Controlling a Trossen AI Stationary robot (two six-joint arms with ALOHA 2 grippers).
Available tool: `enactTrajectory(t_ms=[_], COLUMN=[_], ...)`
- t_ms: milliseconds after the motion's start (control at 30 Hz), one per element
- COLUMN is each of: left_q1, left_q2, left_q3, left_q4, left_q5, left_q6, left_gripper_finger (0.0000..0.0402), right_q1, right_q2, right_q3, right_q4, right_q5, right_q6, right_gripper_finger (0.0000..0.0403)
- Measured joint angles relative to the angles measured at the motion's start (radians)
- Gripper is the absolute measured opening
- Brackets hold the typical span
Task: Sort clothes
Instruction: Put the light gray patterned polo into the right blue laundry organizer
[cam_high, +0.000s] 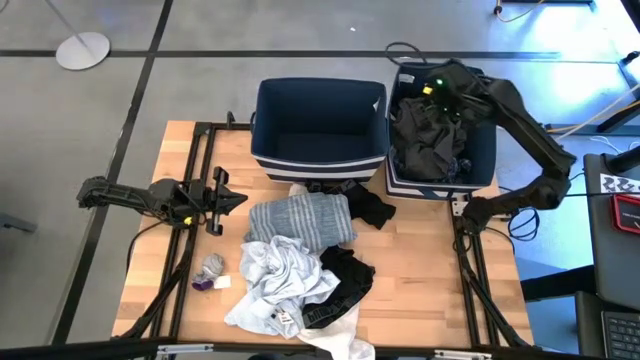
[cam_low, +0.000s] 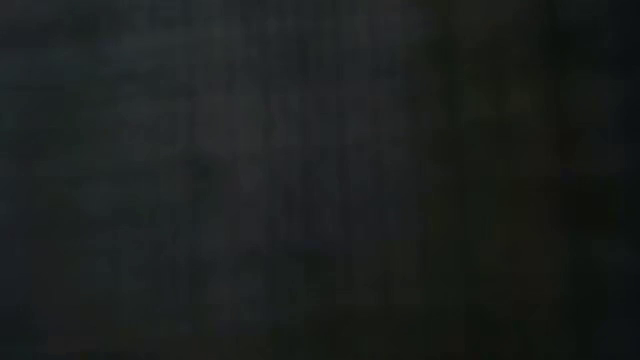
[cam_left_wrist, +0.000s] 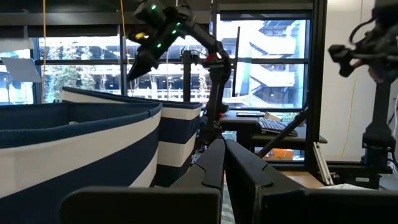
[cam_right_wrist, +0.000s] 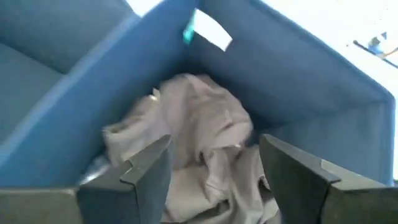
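Underneath, wooden table (cam_high: 420, 290), grey floor (cam_high: 200, 60)

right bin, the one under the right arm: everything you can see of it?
The right bin is navy fabric with a white-striped base, upright at the table's far right edge, side against the empty left bin. Dark garments fill it, crumpled. The right gripper hangs open above them, touching nothing.

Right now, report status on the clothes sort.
Right gripper open above dark clothes in right bin. Left gripper shut, parked at table's left. Pile waits mid-table; left bin holds nothing.
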Motion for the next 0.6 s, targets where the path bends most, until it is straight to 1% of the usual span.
enactTrajectory(t_ms=[100, 233, 300, 433, 600], left_q1=[0.000, 0.000, 0.000, 0.000, 0.000], left_q2=[0.000, 0.000, 0.000, 0.000, 0.000], left_q3=[0.000, 0.000, 0.000, 0.000, 0.000], left_q4=[0.000, 0.000, 0.000, 0.000, 0.000], left_q5=[0.000, 0.000, 0.000, 0.000, 0.000], left_q6=[-0.002, -0.001, 0.006, 0.008, 0.007], left_gripper_finger=[0.0004, 0.0004, 0.0004, 0.0004, 0.0004], right_q1=[0.055, 0.143, 0.194, 0.314, 0.473], right_q2=[-0.024, -0.043, -0.046, -0.046, -0.045], right_q3=[0.017, 0.018, 0.018, 0.018, -0.007], right_q4=[0.014, 0.024, 0.033, 0.079, 0.197], right_q5=[-0.039, -0.144, -0.168, -0.170, -0.172], right_q6=[0.000, -0.008, -0.009, -0.001, -0.014], right_gripper_finger=[0.0241, 0.0241, 0.0241, 0.0241, 0.0241])
